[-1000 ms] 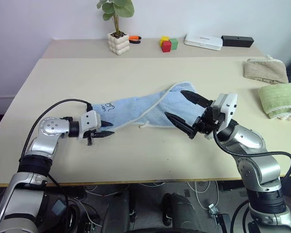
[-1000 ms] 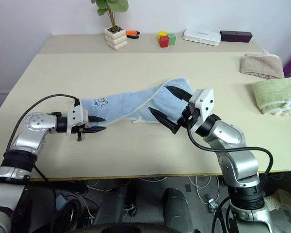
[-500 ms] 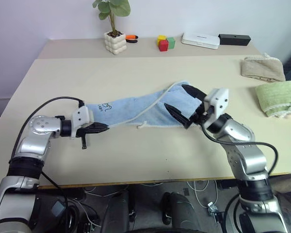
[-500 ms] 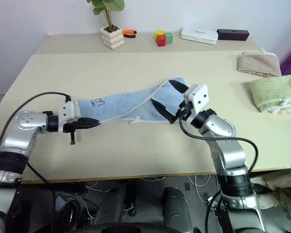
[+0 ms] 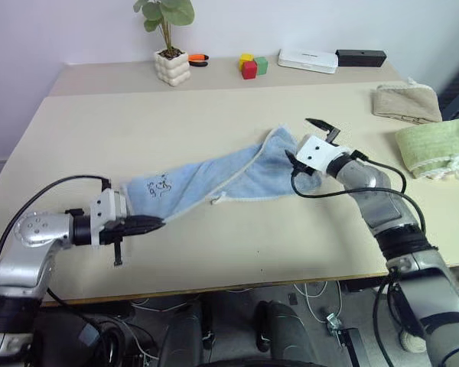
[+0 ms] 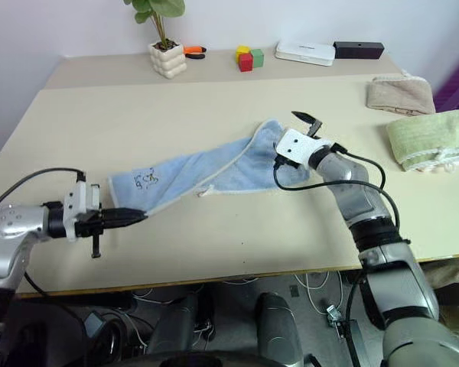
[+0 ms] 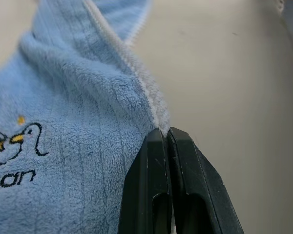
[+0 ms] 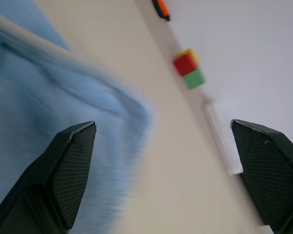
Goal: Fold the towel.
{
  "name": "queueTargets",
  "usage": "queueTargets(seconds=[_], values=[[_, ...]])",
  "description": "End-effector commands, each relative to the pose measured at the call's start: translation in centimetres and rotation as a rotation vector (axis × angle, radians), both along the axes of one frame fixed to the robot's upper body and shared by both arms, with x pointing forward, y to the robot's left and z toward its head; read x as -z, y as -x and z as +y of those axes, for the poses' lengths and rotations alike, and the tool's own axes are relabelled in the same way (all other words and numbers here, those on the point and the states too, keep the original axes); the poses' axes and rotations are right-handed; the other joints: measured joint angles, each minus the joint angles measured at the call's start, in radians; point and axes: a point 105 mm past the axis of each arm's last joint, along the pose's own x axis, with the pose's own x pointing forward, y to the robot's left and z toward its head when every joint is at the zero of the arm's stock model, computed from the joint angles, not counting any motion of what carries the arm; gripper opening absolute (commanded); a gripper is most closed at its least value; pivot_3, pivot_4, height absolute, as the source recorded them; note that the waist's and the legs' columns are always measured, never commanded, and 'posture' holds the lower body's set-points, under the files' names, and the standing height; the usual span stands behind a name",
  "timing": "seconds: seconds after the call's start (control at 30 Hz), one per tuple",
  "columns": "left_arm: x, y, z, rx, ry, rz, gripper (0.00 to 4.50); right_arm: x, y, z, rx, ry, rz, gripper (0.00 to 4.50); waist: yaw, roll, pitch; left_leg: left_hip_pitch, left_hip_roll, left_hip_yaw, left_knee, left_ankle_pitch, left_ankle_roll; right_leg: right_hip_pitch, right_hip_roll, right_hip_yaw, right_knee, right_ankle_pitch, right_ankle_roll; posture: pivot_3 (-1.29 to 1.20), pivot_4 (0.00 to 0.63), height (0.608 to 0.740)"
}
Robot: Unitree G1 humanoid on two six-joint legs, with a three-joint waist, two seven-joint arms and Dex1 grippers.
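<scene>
The towel [image 5: 214,180] is a long, bunched strip of light blue cloth in the middle of the frame. It lies on the tan table [image 5: 176,115], running from the lower left up toward the right. A small dark cartoon print [image 5: 161,186] sits near its lower left end. A pale trim runs along its edge.

The left end effector [image 5: 149,224] is at the lower left of the frame. Its two black fingers are pressed together, and they pinch the trimmed edge of the towel at the corner by the print. The wrist view shows the pale trim caught right at the fingertips [image 7: 161,136].

The right end effector [image 5: 310,141] is at the right end of the towel, in the middle right of the frame. Its fingers are spread wide and hold nothing. One finger points up above the cloth, and the other sits low against the blue cloth.

At the right edge of the frame lie a beige folded towel [image 5: 402,103] and a green folded towel [image 5: 436,145], well apart from the blue one. Along the top stand a potted plant [image 5: 170,53], some colored blocks [image 5: 250,66], a white box [image 5: 308,60] and a black box [image 5: 360,57].
</scene>
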Motion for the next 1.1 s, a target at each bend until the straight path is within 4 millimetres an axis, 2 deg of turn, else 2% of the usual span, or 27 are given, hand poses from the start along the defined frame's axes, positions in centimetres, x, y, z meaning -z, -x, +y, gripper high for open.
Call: queueTargets(seconds=[0.03, 0.27, 0.33, 0.47, 0.73, 0.77, 0.8, 0.93, 1.0, 1.07, 1.1], values=[[-1.4, 1.4, -0.6, 0.032, 0.019, -0.063, 0.03, -0.7, -0.4, 0.9, -0.050, 0.114, -0.073, 4.50, -0.005, 0.000, 0.000, 0.000, 0.000, 0.000, -0.001, 0.000, -0.001, -0.001, 0.000, 0.000, 0.000, 0.000, 0.000, 0.00, 0.150, 0.740], [-0.4, 4.8, -0.7, 0.025, 0.036, -0.006, 0.03, 0.0, -1.4, 2.5, -0.116, 0.279, -0.116, 4.50, -0.016, 0.000, 0.000, 0.001, 0.000, 0.002, -0.004, 0.001, -0.002, -0.002, 0.000, 0.001, 0.000, 0.000, 0.000, 0.00, 0.150, 0.740], [-0.2, 5.2, -0.8, 0.022, 0.037, 0.001, 0.03, 0.0, -1.6, 2.9, -0.129, 0.301, -0.129, 4.50, -0.017, 0.000, 0.000, 0.001, 0.001, 0.002, -0.004, 0.001, -0.002, -0.003, 0.000, 0.001, 0.000, 0.000, 0.000, 0.00, 0.150, 0.740], [0.4, 6.8, -0.6, 0.013, 0.043, 0.061, 0.03, -0.8, -1.7, 5.3, -0.204, 0.322, -0.178, 4.50, -0.017, 0.000, 0.000, 0.001, 0.001, 0.003, -0.004, 0.002, -0.003, -0.003, 0.001, 0.002, 0.000, 0.000, -0.001, 0.00, 0.150, 0.740], [0.6, 7.8, -1.2, 0.005, 0.050, 0.087, 0.03, -0.8, -2.0, 7.7, -0.277, 0.441, -0.229, 4.50, -0.014, 0.001, 0.000, 0.001, 0.001, 0.003, -0.004, 0.002, -0.003, -0.003, 0.001, 0.002, 0.001, -0.002, -0.003, 0.00, 0.150, 0.740], [0.7, 7.7, -1.3, 0.002, 0.050, 0.086, 0.03, -0.7, -2.3, 7.7, -0.266, 0.425, -0.185, 4.50, -0.014, 0.001, 0.000, 0.001, 0.001, 0.003, -0.004, 0.002, -0.003, -0.003, 0.001, 0.002, 0.001, -0.002, -0.003, 0.00, 0.150, 0.740], [0.8, 7.7, -1.3, 0.000, 0.051, 0.086, 0.03, -0.7, -2.5, 7.6, -0.256, 0.406, -0.151, 4.50, -0.015, 0.001, 0.000, 0.001, 0.001, 0.003, -0.004, 0.002, -0.003, -0.003, 0.001, 0.002, 0.001, -0.002, -0.003, 0.00, 0.150, 0.740], [0.9, 7.4, -1.6, -0.001, 0.051, 0.075, 0.03, -2.1, -4.3, 6.1, -0.101, 0.123, 0.003, 4.50, -0.014, 0.001, 0.000, 0.001, 0.001, 0.003, -0.004, 0.002, -0.004, -0.003, 0.002, 0.002, 0.001, 0.000, -0.001, 0.00, 0.150, 0.740], [1.0, 7.4, -1.7, 0.002, 0.054, 0.078, 0.03, -3.4, -5.0, 5.2, -0.028, -0.059, 0.053, 4.50, -0.013, 0.001, 0.000, 0.001, 0.001, 0.003, -0.004, 0.002, -0.003, -0.002, 0.002, 0.002, 0.001, 0.000, -0.001, 0.00, 0.150, 0.740], [1.1, 7.5, -1.8, 0.004, 0.056, 0.082, 0.03, -4.5, -5.4, 5.2, -0.021, -0.368, 0.177, 4.50, -0.013, 0.001, 0.000, 0.001, 0.001, 0.003, -0.004, 0.002, -0.003, -0.002, 0.002, 0.002, 0.001, 0.000, -0.001, 0.00, 0.150, 0.740], [1.1, 7.5, -1.8, 0.005, 0.057, 0.082, 0.03, -4.8, -5.5, 5.3, -0.034, -0.464, 0.220, 4.50, -0.014, 0.001, 0.000, 0.001, 0.001, 0.003, -0.004, 0.002, -0.003, -0.002, 0.002, 0.002, 0.001, 0.000, -0.001, 0.00, 0.150, 0.740]])
